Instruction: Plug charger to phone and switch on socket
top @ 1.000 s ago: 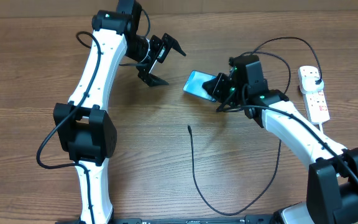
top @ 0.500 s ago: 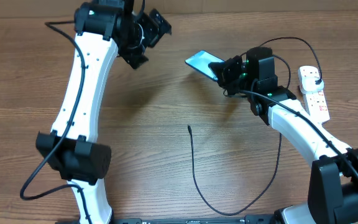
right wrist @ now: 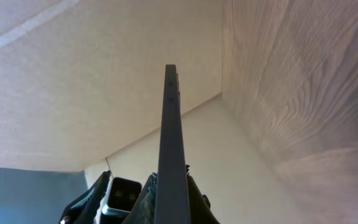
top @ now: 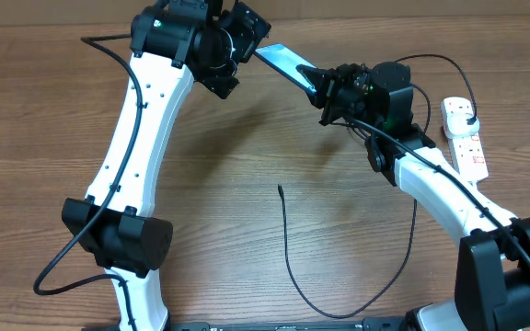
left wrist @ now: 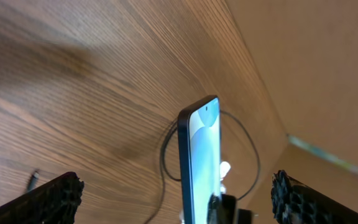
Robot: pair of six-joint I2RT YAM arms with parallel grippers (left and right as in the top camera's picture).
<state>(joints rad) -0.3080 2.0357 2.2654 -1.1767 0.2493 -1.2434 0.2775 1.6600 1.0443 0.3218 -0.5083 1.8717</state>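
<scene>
The phone (top: pixel 283 60) is lifted off the table, tilted, with my right gripper (top: pixel 325 87) shut on its lower end. The right wrist view shows its dark edge (right wrist: pixel 169 112) standing up between the closed fingers of the right gripper (right wrist: pixel 169 186). My left gripper (top: pixel 244 48) is open at the phone's upper end. In the left wrist view the phone (left wrist: pixel 201 155) stands between the wide-apart fingers of the left gripper (left wrist: pixel 176 183), touching neither. The charger (top: pixel 288 257) lies looped on the table, its connector tip (top: pixel 280 188) free. The socket (top: pixel 467 147) lies at the far right.
A white plug (top: pixel 467 114) sits in the socket's far end. The back edge of the table (top: pixel 385 20) runs just behind both grippers. My left arm (top: pixel 141 138) stretches across the left half of the table. A thin black cable (top: pixel 431 64) arcs over the right arm.
The right gripper has carried the phone up and toward the far left. The left arm has moved up and toward the back edge, bringing its open fingers around the phone's upper end.
</scene>
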